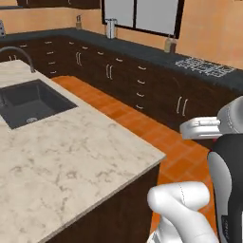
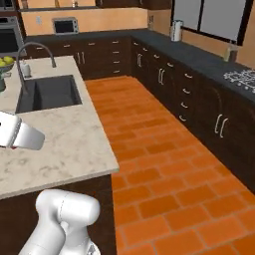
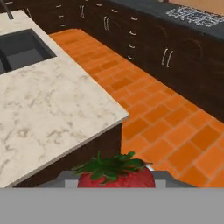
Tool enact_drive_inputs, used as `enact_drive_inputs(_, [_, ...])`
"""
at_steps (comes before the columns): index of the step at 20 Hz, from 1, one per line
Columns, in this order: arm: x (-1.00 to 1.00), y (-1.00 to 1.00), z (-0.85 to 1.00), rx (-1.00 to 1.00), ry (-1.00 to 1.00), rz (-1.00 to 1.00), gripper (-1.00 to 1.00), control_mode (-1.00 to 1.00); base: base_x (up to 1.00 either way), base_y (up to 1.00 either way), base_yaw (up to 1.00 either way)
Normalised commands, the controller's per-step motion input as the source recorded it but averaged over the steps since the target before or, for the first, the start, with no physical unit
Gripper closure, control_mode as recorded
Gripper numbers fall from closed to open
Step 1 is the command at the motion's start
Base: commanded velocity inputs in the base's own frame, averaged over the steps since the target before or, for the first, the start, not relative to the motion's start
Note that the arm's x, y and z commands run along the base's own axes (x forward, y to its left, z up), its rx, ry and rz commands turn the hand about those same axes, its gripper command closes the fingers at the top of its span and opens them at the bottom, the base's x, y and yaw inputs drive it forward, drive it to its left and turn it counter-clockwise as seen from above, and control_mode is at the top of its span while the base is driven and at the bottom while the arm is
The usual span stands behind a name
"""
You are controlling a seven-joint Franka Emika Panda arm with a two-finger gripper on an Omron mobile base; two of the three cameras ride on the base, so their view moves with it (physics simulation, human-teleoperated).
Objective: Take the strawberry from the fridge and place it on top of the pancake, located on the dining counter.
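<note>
My jaws are closed on the strawberry (image 3: 116, 174), which sits at the bottom centre of the hand view, red with green leaves on top. Above and left of it in that view lies the corner of the marbled tabletop (image 3: 52, 109), over the orange brick floor (image 3: 166, 127). The dark sink (image 1: 29, 101) is set into the tabletop at the left of the left base view. In the right base view a bowl of yellow-green fruit (image 2: 5, 63) shows at the left edge.
</note>
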Motion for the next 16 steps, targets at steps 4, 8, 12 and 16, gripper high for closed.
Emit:
enact_drive_inputs(4, [0.0,0.0,0.0,0.0,0.0,0.0,1.0,1.0,-0.19,0.18,0.9])
enact_drive_inputs(8, [0.0,0.0,0.0,0.0,0.0,0.0,1.0,1.0,-0.19,0.21,0.89])
enact_drive_inputs(12, [0.0,0.0,0.0,0.0,0.0,0.0,1.0,1.0,-0.08,0.5,0.73])
enact_drive_inputs(16, [0.0,0.0,0.0,0.0,0.0,0.0,1.0,1.0,-0.04,0.56,0.52])
